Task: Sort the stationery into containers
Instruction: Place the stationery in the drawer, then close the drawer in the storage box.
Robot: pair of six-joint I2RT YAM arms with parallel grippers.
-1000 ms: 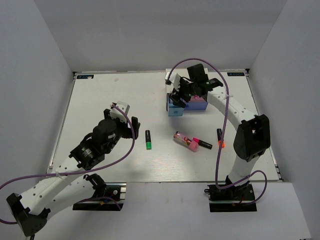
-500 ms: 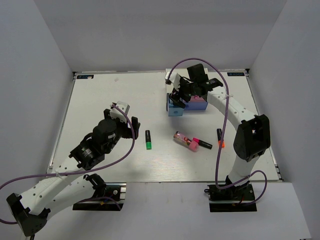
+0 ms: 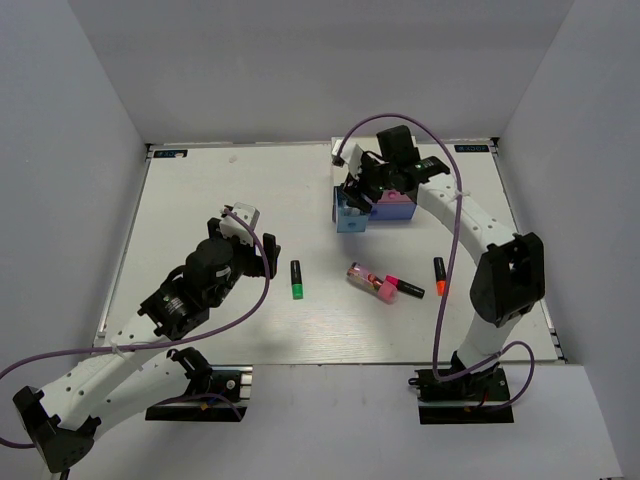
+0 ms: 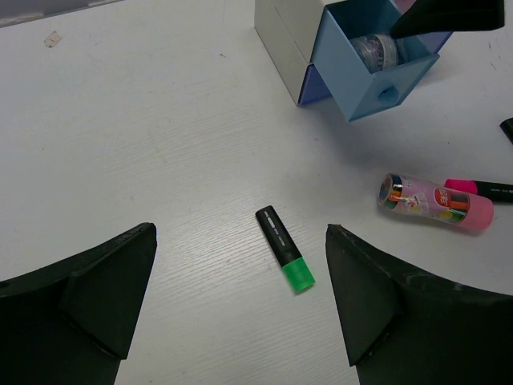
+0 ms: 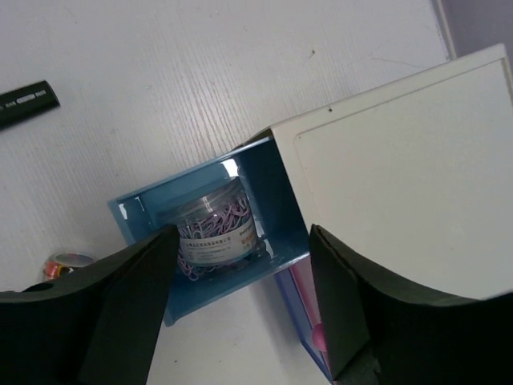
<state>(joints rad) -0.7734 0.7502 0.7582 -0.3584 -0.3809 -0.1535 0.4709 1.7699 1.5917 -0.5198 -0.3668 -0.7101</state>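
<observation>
A green-capped black marker (image 3: 297,280) (image 4: 284,259) lies on the table just ahead of my open, empty left gripper (image 3: 266,258) (image 4: 240,269). Further right lie a pink-and-clear tube (image 3: 364,277) (image 4: 435,201), a pink-capped marker (image 3: 404,289) (image 4: 481,188) and an orange-capped marker (image 3: 439,275). The white cabinet (image 3: 395,207) (image 5: 409,184) has its light blue drawer (image 3: 349,220) (image 5: 136,216) pulled out. In it sits a clear tub of lilac paper clips (image 5: 215,228) (image 4: 375,50). My right gripper (image 3: 358,194) (image 5: 240,245) hangs open over that drawer, its fingers on either side of the tub.
Right of the blue drawer a pink drawer front (image 5: 304,301) and a violet-blue one (image 4: 314,84) stick out slightly. Grey walls close in the table (image 3: 200,200) on three sides. Purple cables loop off both arms.
The right arm's elbow has swung a little to the right. The right gripper has stayed over the open drawer. The left arm has not moved.
</observation>
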